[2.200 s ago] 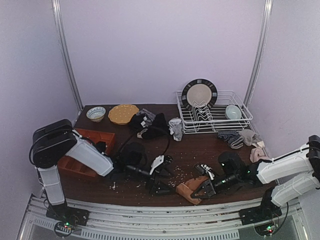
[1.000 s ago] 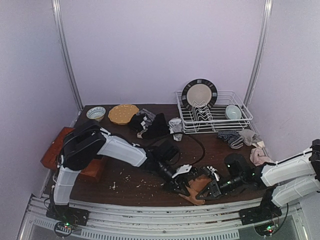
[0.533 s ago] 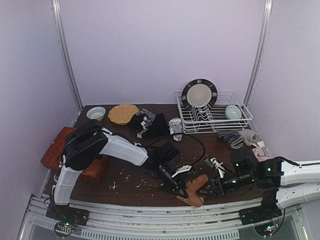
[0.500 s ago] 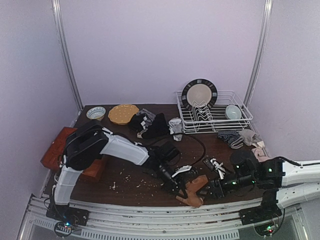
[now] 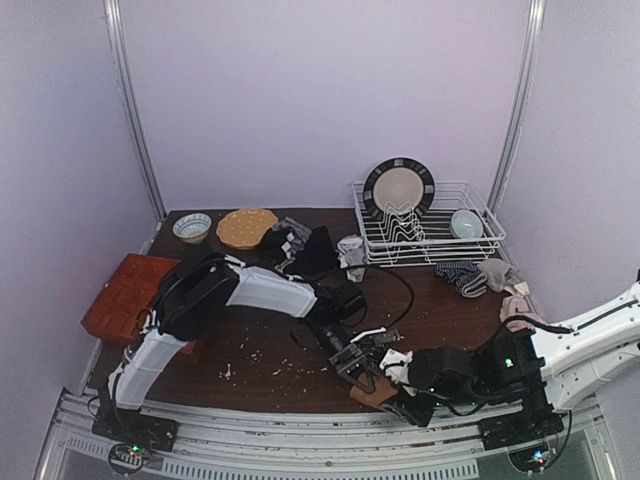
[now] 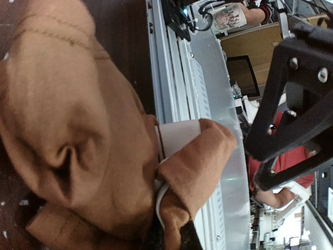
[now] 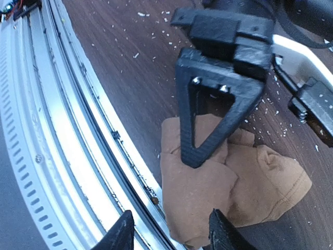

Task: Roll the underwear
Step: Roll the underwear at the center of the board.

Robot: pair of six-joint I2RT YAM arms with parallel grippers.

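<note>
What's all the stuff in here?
wire dish rack: one, white, back right
round plate: one, cream, black rim, upright in rack
small bowl: one, pale green, in rack
patterned bowl: one, blue-white, back left
flat plate: one, yellow, beside it
tray: one, orange-red, left edge
cloth garments: a pile, black, back middle
crumpled cloth: one, grey-white, left of rack
striped sock: one, dark-and-white, in front of rack
soft cloths: two, grey and pink, far right
crumbs: many, white, on brown table
cloth underwear: one, tan-brown, bunched at near edge
left gripper: shut on that underwear
right gripper: open, close by it
</note>
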